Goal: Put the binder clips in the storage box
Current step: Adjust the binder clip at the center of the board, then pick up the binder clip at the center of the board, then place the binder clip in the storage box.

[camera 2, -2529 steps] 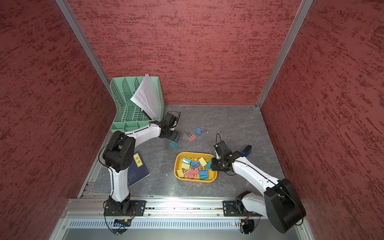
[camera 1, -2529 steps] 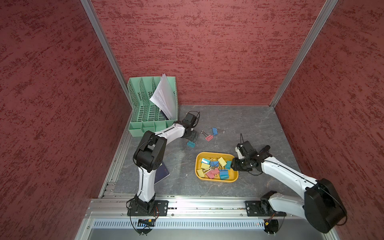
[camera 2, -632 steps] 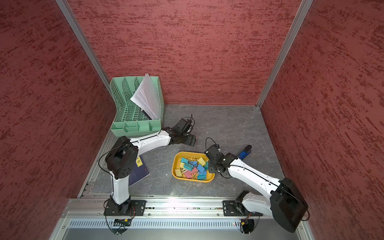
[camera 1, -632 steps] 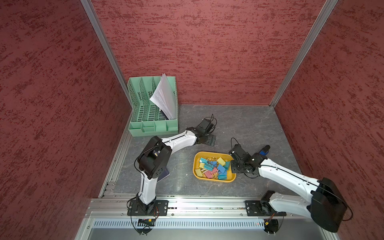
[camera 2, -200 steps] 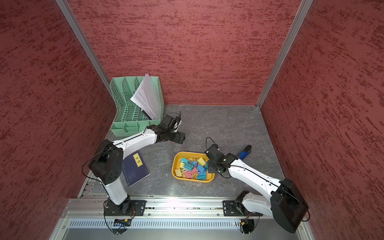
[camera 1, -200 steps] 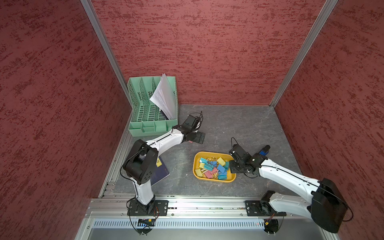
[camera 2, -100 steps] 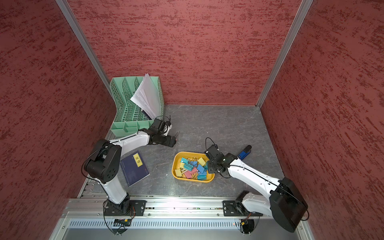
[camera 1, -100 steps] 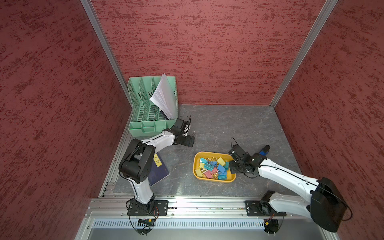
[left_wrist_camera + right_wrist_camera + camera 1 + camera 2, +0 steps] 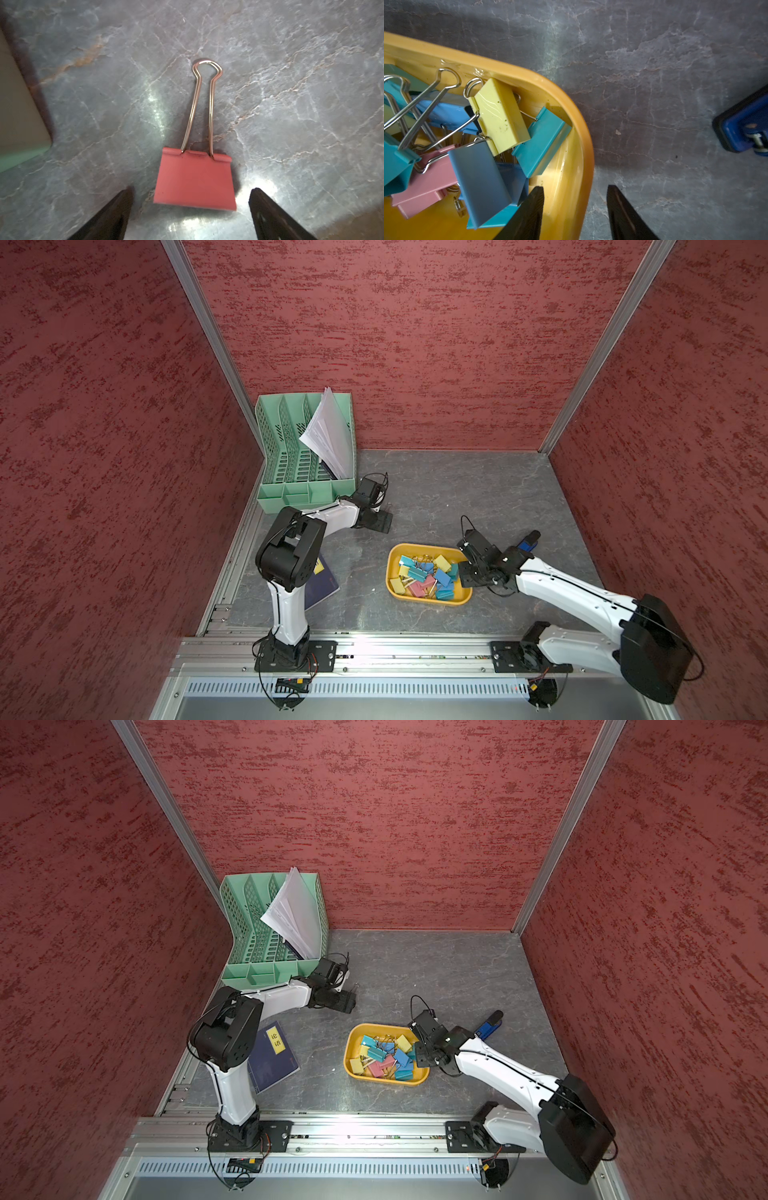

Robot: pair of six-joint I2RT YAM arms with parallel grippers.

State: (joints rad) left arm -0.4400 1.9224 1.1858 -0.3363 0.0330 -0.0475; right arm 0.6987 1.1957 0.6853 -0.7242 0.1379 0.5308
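Booth: red textured walls enclose a grey stone-look table (image 9: pixel 457 497), in both top views.
Tub: the storage box (image 9: pixel 432 602), shallow and yellow-orange, sits front-middle on the table, heaped with binder clips (image 9: pixel 428 576) in yellow, blue, teal, pink.
Left arm: in a top view the left gripper (image 9: pixel 338 1003) hangs low just beside the mint file organizer (image 9: pixel 266 969), close to the box's back-left corner.
Right arm: in a top view the right gripper (image 9: pixel 466 572) sits at the box's end nearest the blue stapler (image 9: pixel 527 540).
Stray: the left wrist view shows a pink clip (image 9: pixel 195 178) flat on the table, wire handles (image 9: pixel 202 104) folded together, pointing away; no other clip is seen outside the box.
Left jaws: spread wide, one finger each side of the pink body, touching nothing.
Pickup: best done, it seems, by lowering square and closing across the body's side edges, not the springy wires, then lifting clear.
Rim: the right wrist view has the right gripper's fingers astride the box wall (image 9: pixel 583 145), one inside, one outside; table shows beside the outer finger, and they are not pinching the wall.
Load: glossy bodies lie jumbled, handles tangled; a low release should keep the newcomer in.
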